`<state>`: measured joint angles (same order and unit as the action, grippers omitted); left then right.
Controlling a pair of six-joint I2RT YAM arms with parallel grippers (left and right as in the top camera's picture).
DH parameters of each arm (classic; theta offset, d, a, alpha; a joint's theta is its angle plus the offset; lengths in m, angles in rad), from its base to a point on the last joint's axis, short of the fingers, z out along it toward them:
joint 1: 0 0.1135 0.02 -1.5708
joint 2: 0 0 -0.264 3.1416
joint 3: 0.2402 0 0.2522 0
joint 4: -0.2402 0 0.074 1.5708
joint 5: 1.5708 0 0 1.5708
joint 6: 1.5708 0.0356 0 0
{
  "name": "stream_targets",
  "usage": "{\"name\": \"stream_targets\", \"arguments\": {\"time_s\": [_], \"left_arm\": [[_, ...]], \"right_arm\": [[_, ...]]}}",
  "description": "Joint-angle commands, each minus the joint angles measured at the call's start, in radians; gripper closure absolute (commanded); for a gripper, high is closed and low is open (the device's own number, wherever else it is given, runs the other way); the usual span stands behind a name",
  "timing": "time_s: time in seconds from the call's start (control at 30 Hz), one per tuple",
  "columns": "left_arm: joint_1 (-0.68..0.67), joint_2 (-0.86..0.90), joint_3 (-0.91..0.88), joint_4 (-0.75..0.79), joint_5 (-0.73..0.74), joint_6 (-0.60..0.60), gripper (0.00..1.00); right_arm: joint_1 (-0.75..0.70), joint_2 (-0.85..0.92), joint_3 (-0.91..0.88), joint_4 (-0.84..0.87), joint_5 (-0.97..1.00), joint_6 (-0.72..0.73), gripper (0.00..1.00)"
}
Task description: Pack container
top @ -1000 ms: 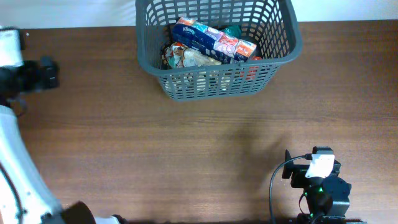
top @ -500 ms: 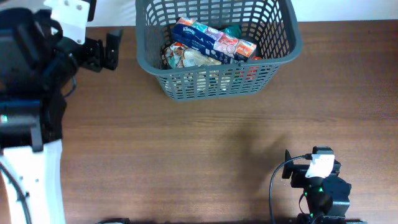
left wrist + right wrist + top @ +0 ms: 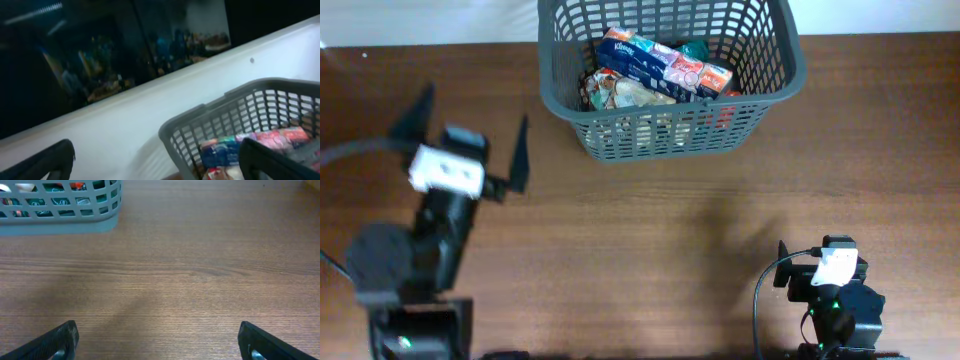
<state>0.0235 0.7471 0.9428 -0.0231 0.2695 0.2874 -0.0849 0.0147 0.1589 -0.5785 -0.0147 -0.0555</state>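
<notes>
The dark grey lattice container stands at the far middle of the table. It holds a blue tissue pack and several snack packets. My left gripper is open and empty, hovering to the left of the container and apart from it. In the left wrist view its fingers are spread wide, and the container's rim shows ahead on the right. My right gripper is open and empty over bare wood near the front right. The container's corner shows at the top left of the right wrist view.
The wooden table runs between both arms. The right arm's base sits at the front right edge. A white wall lies behind the table's far edge.
My left arm has swung from the far left edge up and in, and now hangs to the left of the container. The right arm and the container have not moved.
</notes>
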Motion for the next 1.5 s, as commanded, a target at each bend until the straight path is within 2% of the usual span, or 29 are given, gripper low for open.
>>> {"name": "stream_targets", "arguments": {"time_s": [0.0, 0.2, 0.6, 0.93, 1.27, 1.4, 1.47], "left_arm": [[-0.032, -0.147, -0.191, 0.072, -0.003, -0.002, 0.01], [-0.042, -0.389, -0.481, 0.154, -0.003, -0.002, 0.01], [-0.042, -0.745, -0.814, 0.157, -0.003, -0.002, 0.01], [-0.042, -0.742, -0.930, 0.164, -0.003, -0.002, 0.01], [-0.042, -0.742, -0.935, 0.072, -0.003, -0.002, 0.01], [-0.042, -0.742, -0.935, -0.032, -0.003, -0.002, 0.01], [-0.042, -0.736, -0.933, -0.034, -0.003, -0.003, 0.01]], "right_arm": [[0.005, -0.011, -0.007, 0.002, 0.016, 0.009, 0.01], [0.005, -0.011, -0.007, 0.002, 0.016, 0.009, 0.01], [0.005, -0.011, -0.007, 0.002, 0.016, 0.009, 0.01], [0.005, -0.011, -0.007, 0.002, 0.016, 0.009, 0.01], [0.005, -0.011, -0.007, 0.002, 0.016, 0.009, 0.01], [0.005, -0.011, -0.007, 0.002, 0.016, 0.009, 0.01], [0.005, -0.011, -0.007, 0.002, 0.016, 0.009, 0.01]]}}
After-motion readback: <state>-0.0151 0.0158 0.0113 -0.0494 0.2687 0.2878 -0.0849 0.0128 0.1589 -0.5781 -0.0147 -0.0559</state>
